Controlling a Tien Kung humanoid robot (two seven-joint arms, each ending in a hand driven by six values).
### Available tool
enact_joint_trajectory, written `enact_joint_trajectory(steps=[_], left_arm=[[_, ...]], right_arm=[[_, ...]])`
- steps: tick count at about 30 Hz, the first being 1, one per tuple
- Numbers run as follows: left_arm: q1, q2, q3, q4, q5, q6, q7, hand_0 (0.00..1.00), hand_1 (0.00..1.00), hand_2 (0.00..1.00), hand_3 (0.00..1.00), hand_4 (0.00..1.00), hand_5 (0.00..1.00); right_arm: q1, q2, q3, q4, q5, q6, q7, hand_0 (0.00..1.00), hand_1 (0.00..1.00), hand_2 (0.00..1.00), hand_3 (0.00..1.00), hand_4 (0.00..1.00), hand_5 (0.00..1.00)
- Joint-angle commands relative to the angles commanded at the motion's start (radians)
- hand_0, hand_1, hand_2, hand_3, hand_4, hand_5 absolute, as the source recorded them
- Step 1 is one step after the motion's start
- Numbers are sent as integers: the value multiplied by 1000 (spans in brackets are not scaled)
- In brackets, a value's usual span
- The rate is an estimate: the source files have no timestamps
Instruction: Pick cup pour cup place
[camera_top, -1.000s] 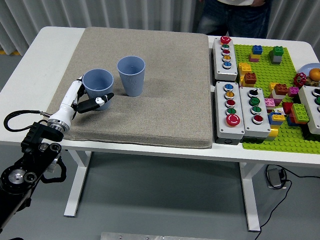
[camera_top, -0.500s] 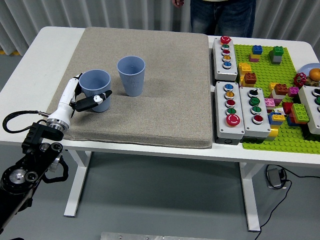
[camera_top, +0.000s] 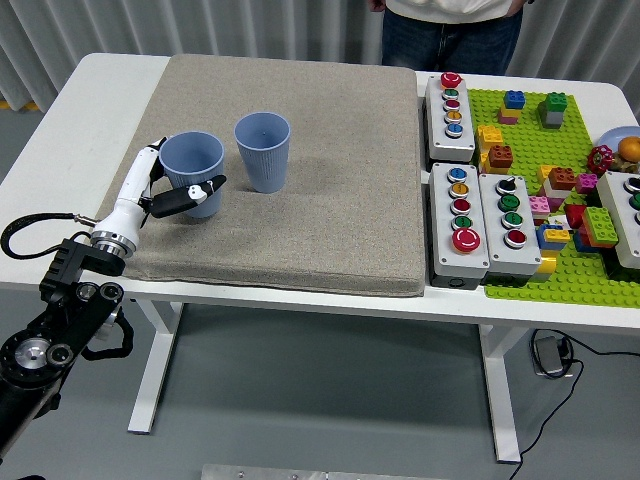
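Left hand (camera_top: 172, 188) wrapped around the left blue cup (camera_top: 192, 170), thumb across its near side, fingers behind. Cup upright on the left part of the grey mat (camera_top: 300, 220). Second blue cup (camera_top: 262, 150) stands upright just right of it, apart. Button boxes (camera_top: 470, 180) and a green brick plate (camera_top: 560, 200) sit on the right of the white table (camera_top: 60, 130). Person (camera_top: 450, 30) stands at the far edge.

Two light blue cups (camera_top: 192, 172) (camera_top: 262, 150) stand on a grey-brown mat (camera_top: 300, 200) on a white table (camera_top: 60, 130), the white and black left hand (camera_top: 165, 190) is at the left cup, and on the right a bright green board (camera_top: 560, 240) holds blocks in many colours.
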Motion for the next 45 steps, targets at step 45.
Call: enact_joint_trajectory(steps=[45], left_arm=[[-299,148,158,118,316,-60,49,406,469,515,545,726,107]], right_arm=[[17,-13,-27,-4,0,-7,-2,691,659,603,603,17,317]])
